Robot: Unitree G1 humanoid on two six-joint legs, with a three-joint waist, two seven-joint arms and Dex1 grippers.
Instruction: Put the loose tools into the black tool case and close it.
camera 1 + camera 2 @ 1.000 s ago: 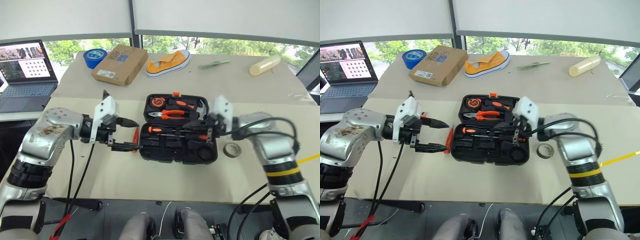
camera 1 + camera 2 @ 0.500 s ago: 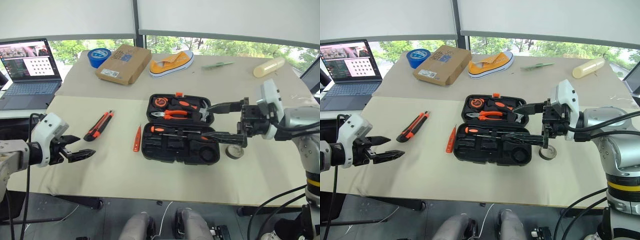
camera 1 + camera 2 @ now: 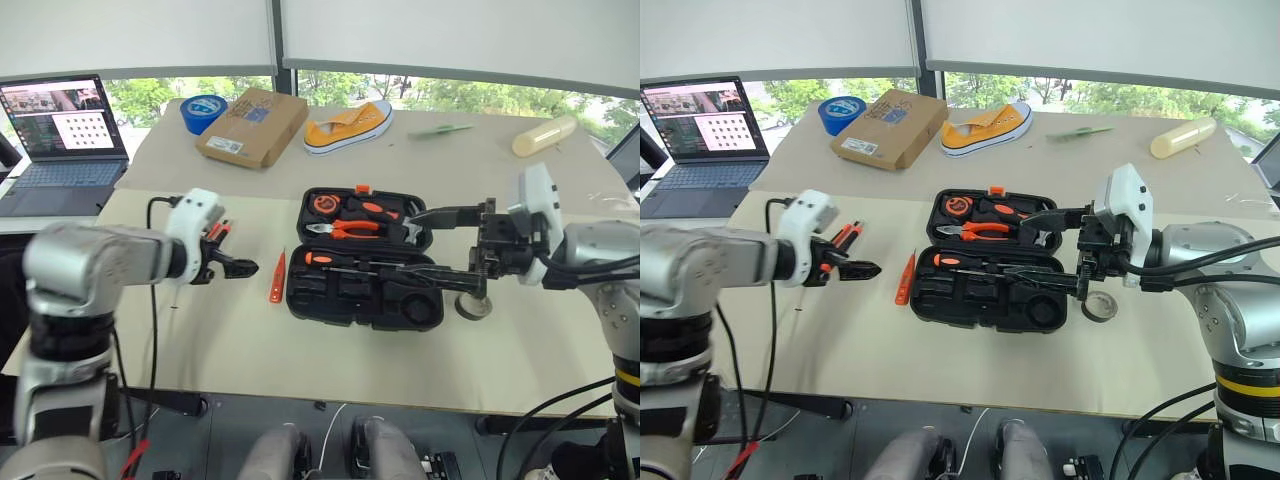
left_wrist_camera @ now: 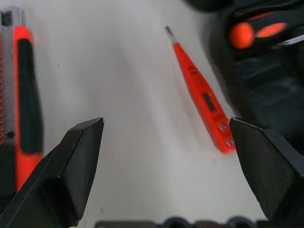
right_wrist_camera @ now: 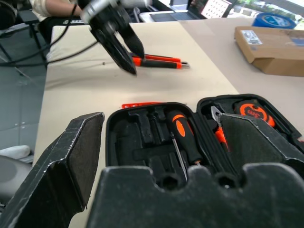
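The black tool case (image 3: pixel 330 297) lies open in the middle of the table, with an orange-and-black screwdriver (image 5: pixel 183 137) in one of its recesses. My right gripper (image 3: pixel 412 242) hovers open over the case's right half with nothing between its fingers. The small dark tape roll (image 3: pixel 476 306) sits on the table just right of the case. The thin orange tester screwdriver (image 3: pixel 276 277) lies left of the case. Further left is the utility knife (image 4: pixel 21 95), partly hidden behind my left gripper (image 3: pixel 238 266), which is open and empty and points down at the table between knife and tester.
Pliers (image 3: pixel 345 229), a hammer and a tape measure (image 3: pixel 319 204) fill the case's far half. At the back of the table stand a cardboard box (image 3: pixel 252 125), a blue tape roll (image 3: pixel 203 108), a yellow shoe (image 3: pixel 350 125) and a cream cylinder (image 3: pixel 545 135). A laptop (image 3: pixel 60 130) sits far left.
My left gripper swung out to the left edge, then back in beside the knife, tilting downward. My right gripper opened and drew back from the case, then held still.
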